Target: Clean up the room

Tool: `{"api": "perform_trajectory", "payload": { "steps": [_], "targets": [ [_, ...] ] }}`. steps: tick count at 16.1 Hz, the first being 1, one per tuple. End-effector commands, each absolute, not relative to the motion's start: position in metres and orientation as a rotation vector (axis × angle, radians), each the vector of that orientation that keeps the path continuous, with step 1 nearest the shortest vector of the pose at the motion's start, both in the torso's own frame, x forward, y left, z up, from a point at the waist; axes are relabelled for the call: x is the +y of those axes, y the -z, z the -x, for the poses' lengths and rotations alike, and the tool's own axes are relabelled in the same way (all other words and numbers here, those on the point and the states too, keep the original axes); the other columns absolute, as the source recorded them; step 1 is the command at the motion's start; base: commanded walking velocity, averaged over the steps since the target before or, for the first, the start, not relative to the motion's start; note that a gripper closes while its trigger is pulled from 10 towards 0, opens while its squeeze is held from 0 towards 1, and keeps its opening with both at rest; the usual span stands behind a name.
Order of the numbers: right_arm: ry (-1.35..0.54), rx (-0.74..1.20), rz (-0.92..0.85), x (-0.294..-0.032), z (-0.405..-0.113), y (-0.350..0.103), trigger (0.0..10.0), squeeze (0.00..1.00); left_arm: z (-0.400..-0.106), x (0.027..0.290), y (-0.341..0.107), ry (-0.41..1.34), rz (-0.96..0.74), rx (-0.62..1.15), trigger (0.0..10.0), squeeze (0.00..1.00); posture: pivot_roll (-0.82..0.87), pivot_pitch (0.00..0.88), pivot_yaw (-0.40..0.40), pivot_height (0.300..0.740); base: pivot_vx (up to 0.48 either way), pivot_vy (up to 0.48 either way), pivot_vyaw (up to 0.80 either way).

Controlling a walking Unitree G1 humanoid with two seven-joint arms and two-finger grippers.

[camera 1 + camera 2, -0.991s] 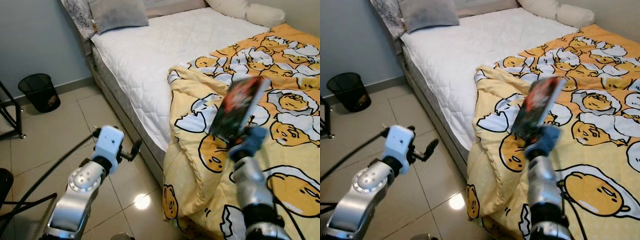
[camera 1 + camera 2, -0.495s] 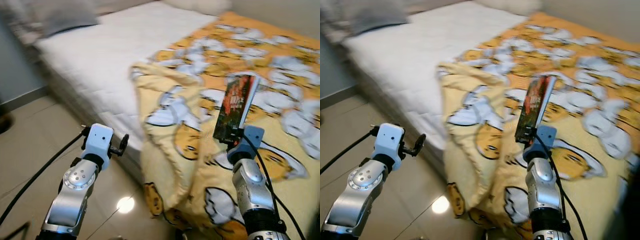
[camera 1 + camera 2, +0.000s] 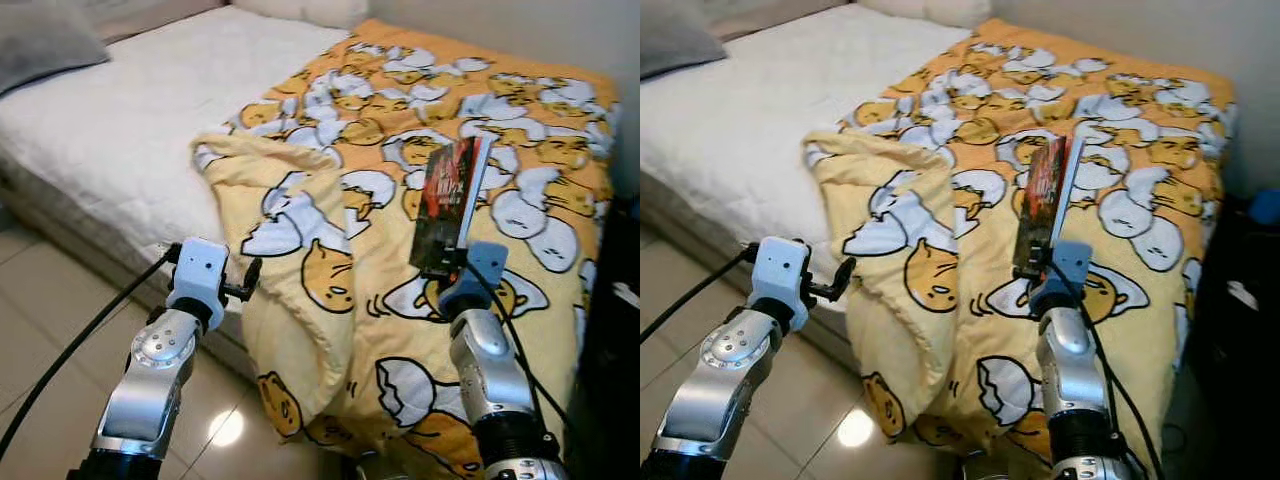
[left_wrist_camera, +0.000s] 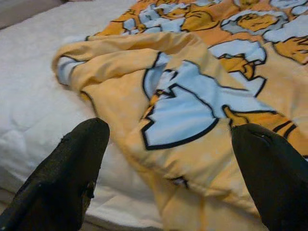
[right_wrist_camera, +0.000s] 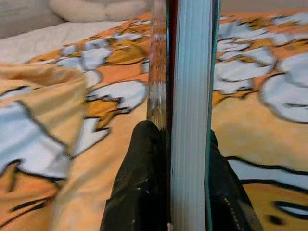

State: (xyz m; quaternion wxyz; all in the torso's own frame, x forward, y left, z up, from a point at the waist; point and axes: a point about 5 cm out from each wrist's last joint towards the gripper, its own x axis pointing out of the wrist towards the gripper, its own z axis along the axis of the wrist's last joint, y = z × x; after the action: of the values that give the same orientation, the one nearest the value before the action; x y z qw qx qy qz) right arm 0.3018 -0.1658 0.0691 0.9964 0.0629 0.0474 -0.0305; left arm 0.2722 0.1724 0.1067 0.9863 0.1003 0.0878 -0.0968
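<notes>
Progress: early, we judge | our right gripper [image 3: 447, 268] clamps the book [image 3: 449, 205] upright, centre-right of frame, above the rumpled blanket [image 3: 330, 250] | left gripper [image 4: 168, 159] spread, empty, lower left | book unplaced, bed [image 3: 110, 130] unmade.

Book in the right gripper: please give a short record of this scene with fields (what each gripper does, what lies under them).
right gripper: shut on book, held upright above blanket
left gripper: open, holding nothing, facing the folded blanket edge
blanket: yellow, egg cartoon print, bunched at bed side
mattress: white, uncovered part
floor: pale tiles
</notes>
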Motion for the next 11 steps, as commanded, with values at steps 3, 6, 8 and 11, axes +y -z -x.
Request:
{"api": "perform_trajectory", "payload": {
  "steps": [3,6,8,11],
  "targets": [
    [0.013,0.133,-0.199,-0.1615,-0.3057,-0.0726,10.0,0.00,-0.2752,0.1741,-0.1111,0.195,-0.201,0.163,10.0,0.00,0.03,0.000,-0.007,0.740,0.000,0.000,-0.80],
    [0.013,0.141,-0.228,-0.1616,-0.3081,-0.0748,10.0,0.00,-0.2758,0.1731,-0.1119,0.201,-0.208,0.148,10.0,0.00,0.03,0.000,-0.004,0.740,0.000,0.000,-0.80],
    [0.001,0.151,-0.223,-0.1602,-0.3089,-0.0768,10.0,0.00,-0.2761,0.1725,-0.1126,0.202,-0.197,0.147,10.0,0.00,0.04,0.000,-0.007,0.740,0.000,0.000,-0.80],
    [-0.038,0.175,-0.224,-0.1550,-0.3083,-0.0759,10.0,0.00,-0.2761,0.1706,-0.1120,0.208,-0.197,0.148,10.0,0.00,0.04,0.000,-0.007,0.740,0.000,0.000,-0.73]
  ]
}}
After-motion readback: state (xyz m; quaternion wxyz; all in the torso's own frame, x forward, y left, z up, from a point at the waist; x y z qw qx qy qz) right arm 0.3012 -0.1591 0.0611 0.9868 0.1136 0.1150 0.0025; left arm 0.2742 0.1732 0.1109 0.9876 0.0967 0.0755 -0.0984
